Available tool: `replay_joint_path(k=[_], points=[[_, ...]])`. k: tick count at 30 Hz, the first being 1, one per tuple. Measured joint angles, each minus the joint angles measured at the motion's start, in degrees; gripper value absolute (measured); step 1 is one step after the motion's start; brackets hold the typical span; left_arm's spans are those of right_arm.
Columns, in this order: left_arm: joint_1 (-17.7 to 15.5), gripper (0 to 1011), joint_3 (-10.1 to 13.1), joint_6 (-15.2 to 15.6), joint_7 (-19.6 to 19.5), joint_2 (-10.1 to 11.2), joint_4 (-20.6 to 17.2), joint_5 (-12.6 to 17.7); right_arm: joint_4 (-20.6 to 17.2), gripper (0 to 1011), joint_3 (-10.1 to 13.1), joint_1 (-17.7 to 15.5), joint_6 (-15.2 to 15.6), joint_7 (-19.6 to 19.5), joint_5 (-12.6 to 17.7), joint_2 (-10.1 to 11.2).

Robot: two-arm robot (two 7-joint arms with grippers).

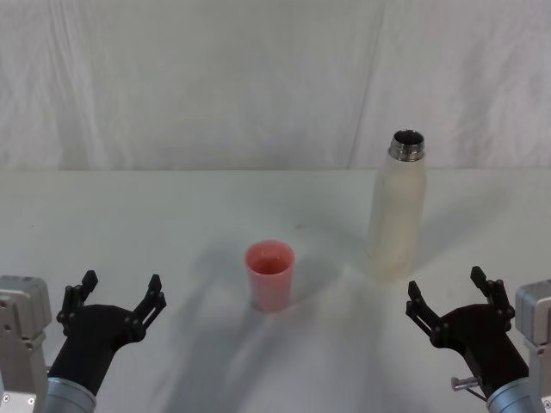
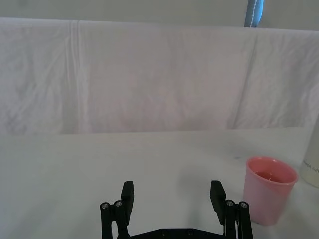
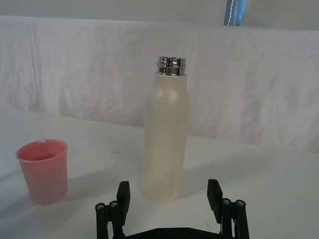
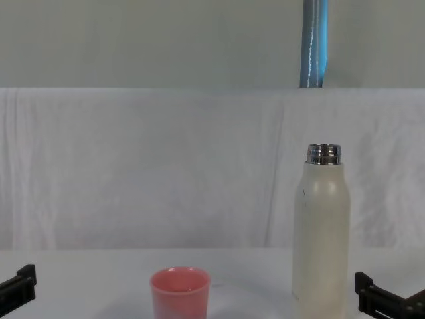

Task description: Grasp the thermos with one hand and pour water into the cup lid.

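The cream-white thermos (image 1: pixel 397 209) stands upright and uncapped on the white table, right of centre, its steel neck open; it also shows as the thermos (image 3: pixel 166 134) and the thermos (image 4: pixel 322 236). The pink cup lid (image 1: pixel 270 275) stands upright near the table's middle, to the thermos's left and nearer to me, seen too as the cup lid (image 2: pixel 269 188), (image 3: pixel 43 171), (image 4: pixel 180 293). My right gripper (image 1: pixel 454 289) is open, low at the front right, just short of the thermos. My left gripper (image 1: pixel 120 291) is open at the front left, well left of the cup lid.
A white cloth backdrop (image 1: pixel 258 77) closes off the far edge of the table (image 1: pixel 172 215). A blue-grey pole (image 4: pixel 315 43) rises behind it.
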Motion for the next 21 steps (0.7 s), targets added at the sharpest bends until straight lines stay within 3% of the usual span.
replay_joint_path(k=[21], points=[[0.0, 1001, 0.0, 0.0, 0.0, 0.0, 0.0, 0.0, 0.0, 1001, 0.0, 0.0, 0.0, 0.0, 0.0, 0.0]])
